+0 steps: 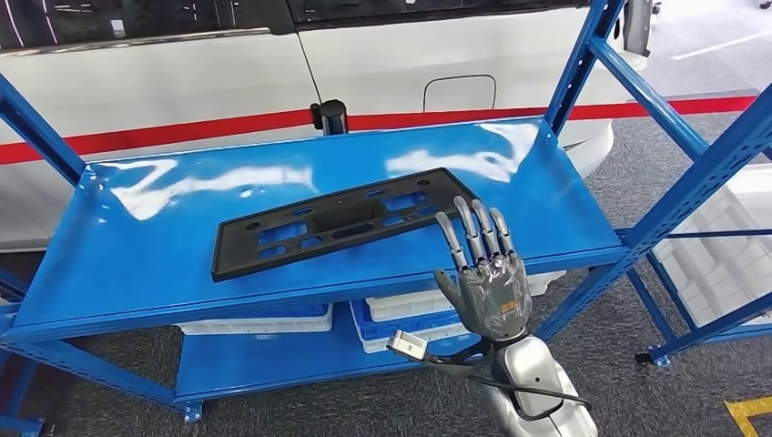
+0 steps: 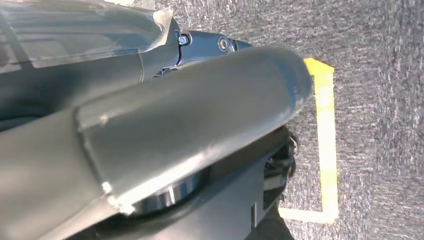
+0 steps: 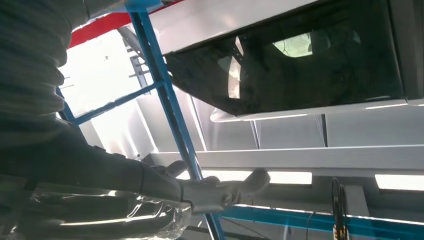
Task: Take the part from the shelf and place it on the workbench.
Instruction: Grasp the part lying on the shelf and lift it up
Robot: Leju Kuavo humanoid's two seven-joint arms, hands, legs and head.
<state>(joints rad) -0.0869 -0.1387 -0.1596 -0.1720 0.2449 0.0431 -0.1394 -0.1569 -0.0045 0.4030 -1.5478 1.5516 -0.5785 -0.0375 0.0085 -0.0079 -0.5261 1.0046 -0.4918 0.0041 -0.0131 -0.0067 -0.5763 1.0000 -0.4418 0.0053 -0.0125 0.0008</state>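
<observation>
Behind everything we see a white vehicle (image 1: 182, 82) with a red barrier belt stretched in front of it and a dark window band above, filling the far part of the head view. In front of it stands the blue shelf (image 1: 118, 273), a metal rack with slanted blue uprights; its glossy top board throws back bright reflections. On the lower board we see white bins (image 1: 401, 314) just under the front edge of the top board. The floor (image 1: 637, 401) is grey carpet, with a bit of yellow tape (image 1: 746, 414) at the near right corner. In the left wrist view we also see grey carpet and a yellow taped outline (image 2: 327, 135).

The part (image 1: 337, 223), a long flat black plastic plate with several rectangular cut-outs, lies flat on the top board of the shelf, running from the near left towards the far right, roughly in the middle of the board.

Our right hand (image 1: 482, 273) is raised in front of the shelf's front edge, fingers straight, spread and pointing up, holding nothing; its fingertips (image 1: 469, 214) overlap the part's near right end in the head view, and we cannot tell whether they touch it. A small grey camera (image 1: 407, 344) on a black bracket is mounted at the wrist.

The left hand (image 2: 190, 125) appears very close and blurred in its wrist view, and we cannot tell how its fingers lie.
</observation>
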